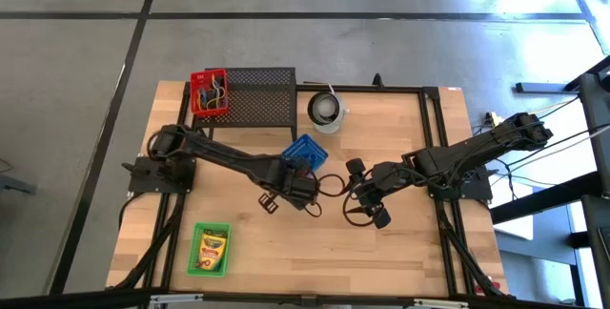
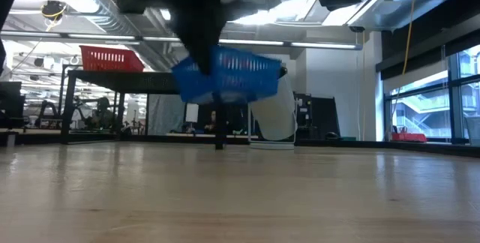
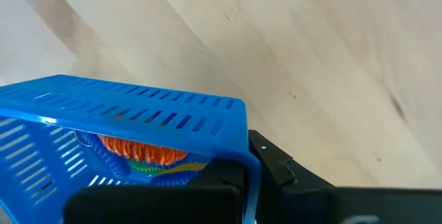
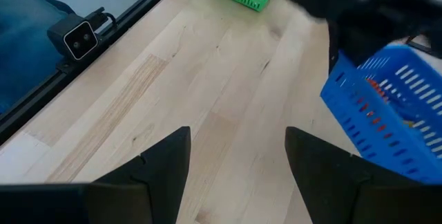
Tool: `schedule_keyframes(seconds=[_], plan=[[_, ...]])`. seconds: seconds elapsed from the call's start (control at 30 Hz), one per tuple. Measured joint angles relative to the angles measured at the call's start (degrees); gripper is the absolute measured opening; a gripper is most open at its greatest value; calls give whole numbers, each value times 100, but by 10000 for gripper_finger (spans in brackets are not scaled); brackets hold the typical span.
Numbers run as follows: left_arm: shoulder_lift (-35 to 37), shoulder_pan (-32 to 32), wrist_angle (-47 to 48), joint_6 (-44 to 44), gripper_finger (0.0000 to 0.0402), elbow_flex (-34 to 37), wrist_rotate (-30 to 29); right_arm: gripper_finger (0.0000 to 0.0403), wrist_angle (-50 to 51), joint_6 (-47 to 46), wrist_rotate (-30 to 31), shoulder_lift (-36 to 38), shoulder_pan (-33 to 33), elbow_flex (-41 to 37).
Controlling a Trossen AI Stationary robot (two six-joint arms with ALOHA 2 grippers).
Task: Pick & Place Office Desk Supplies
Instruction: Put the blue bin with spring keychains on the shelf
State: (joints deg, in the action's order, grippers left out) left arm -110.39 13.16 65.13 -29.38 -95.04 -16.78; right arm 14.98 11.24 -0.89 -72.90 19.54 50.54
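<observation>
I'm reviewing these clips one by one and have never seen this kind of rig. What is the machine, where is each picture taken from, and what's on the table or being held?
It is a robot with two dark arms at a wooden table. One picture looks straight down, one looks level across the tabletop, and two come from cameras on the wrists.

The left gripper is shut on the rim of a blue basket, which hangs tilted above the table in the level view. Its wrist view shows orange and green loops inside. The right gripper is open and holds nothing.

Also there: a red basket on a black mesh stand, a white cup, and a green basket with a crayon box.
</observation>
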Motion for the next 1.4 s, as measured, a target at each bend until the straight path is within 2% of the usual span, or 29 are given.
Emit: schedule_keyframes(seconds=[0.2, 0.43, 0.63, 0.8, 1.0, 1.13, 1.4], plan=[[0, 73, 528, 388, 3, -719, -110, 237, 0, 0, -1, 0, 0, 0], [2, -12, 1594, 1036, 3, -1426, -1138, 237, 0, 1, 0, 0, -1, 0], [9, -454, 2530, 1308, 4, -1731, -1208, 237, 0, -1, 0, 0, 1, -2], [247, -1199, 2505, 1358, 4, -1720, -751, 237, -1, 1, 0, 0, 0, -1], [511, -2167, 2491, 1470, 4, -1687, -671, 237, -33, -1, 0, 0, -1, -2], [514, -2737, 2489, 1473, 4, -1687, -199, 237, -37, -1, -2, 0, 0, -2], [514, -3188, 2489, 1537, 4, -1687, 9, 237, -35, -1, -1, -2, 0, -2]])
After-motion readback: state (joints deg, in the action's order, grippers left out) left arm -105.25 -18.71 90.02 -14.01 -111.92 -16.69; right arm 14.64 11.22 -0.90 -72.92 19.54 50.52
